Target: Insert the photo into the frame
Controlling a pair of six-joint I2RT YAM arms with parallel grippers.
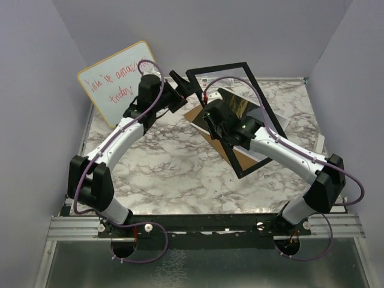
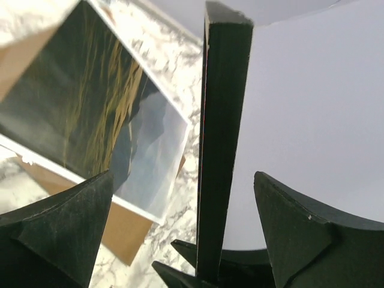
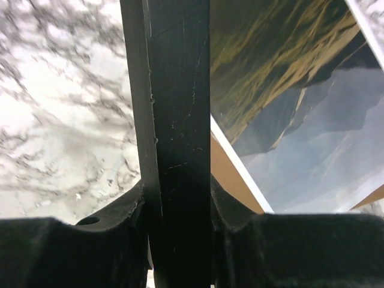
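Note:
The frame, black face up, is held tilted above the table. My right gripper is shut on its left rail; in the right wrist view the black rail is clamped between both pads. My left gripper is open at the frame's far left corner; in the left wrist view the rail stands between the spread fingers, touching neither. The photo lies face up on a brown board under the frame, also seen in the left wrist view and the right wrist view.
A wood-edged whiteboard with red handwriting leans against the back left wall. The marble tabletop spreads in front of the frame. Grey walls close in the left, back and right sides.

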